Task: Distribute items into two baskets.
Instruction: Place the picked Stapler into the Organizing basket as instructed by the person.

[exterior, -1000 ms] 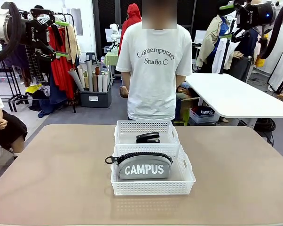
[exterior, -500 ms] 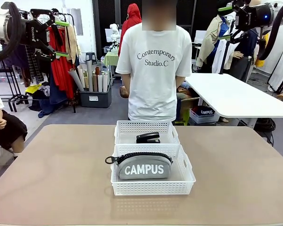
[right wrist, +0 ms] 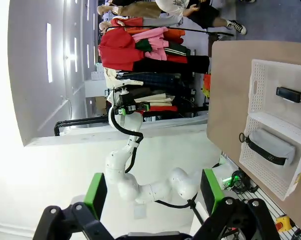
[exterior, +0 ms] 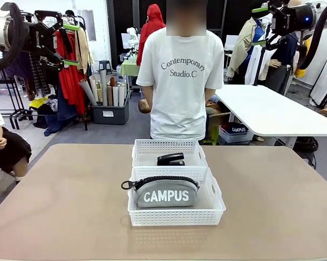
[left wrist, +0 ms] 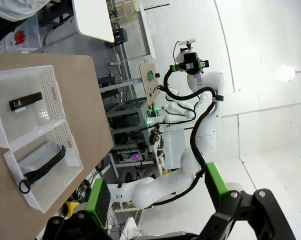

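In the near basket (exterior: 176,216), pouch (exterior: 167,192) lying lengthwise left-right, stapler (exterior: 170,159) likewise in the far basket (exterior: 169,147), left gripper (exterior: 71,44) and right gripper (exterior: 261,25) both hanging open, high above table (exterior: 60,206).

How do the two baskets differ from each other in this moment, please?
The near basket holds the grey pouch; the far basket holds the black stapler. The pouch fills most of the near basket; the stapler leaves much of the far basket bare. Both are white, perforated and rectangular, standing end to end.
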Tool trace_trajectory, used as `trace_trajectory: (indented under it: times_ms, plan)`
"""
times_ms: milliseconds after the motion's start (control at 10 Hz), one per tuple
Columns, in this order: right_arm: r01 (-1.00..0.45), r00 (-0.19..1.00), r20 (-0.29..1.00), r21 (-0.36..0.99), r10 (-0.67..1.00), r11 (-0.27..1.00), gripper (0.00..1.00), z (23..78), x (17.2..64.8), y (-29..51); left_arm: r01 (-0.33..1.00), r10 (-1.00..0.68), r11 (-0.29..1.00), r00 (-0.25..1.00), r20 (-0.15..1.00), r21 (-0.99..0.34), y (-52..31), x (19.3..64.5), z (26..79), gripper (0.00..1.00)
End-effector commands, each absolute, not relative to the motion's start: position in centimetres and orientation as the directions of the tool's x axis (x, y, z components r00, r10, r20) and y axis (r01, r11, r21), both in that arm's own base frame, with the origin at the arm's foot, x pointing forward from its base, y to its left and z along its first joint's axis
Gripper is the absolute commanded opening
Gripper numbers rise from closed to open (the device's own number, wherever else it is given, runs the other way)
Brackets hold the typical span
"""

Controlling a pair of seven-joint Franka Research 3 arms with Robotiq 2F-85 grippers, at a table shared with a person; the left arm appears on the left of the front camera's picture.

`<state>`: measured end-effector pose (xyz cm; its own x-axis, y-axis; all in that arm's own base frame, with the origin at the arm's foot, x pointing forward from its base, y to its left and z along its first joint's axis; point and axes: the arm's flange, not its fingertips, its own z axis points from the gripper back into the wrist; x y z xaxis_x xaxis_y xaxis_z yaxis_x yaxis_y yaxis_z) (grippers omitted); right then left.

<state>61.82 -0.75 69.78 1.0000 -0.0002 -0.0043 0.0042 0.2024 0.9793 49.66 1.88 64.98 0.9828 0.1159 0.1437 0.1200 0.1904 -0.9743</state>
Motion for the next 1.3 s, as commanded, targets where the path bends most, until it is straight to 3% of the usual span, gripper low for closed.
trace_trajectory:
  times_ms: [0, 1200]
  plan:
    - [0.006, 1.0, -0.005, 0.98, -0.004, 0.2, 1.0, 70.03, 61.38, -0.75, 0.12, 0.115, 0.19, 0.983, 0.144, -0.974, 1.81, 49.45, 65.06, 1.0]
    - [0.006, 1.0, -0.005, 0.98, -0.004, 0.2, 1.0, 70.03, 61.38, -0.75, 0.12, 0.115, 0.19, 0.983, 0.144, -0.974, 1.81, 49.45, 65.06, 1.0]
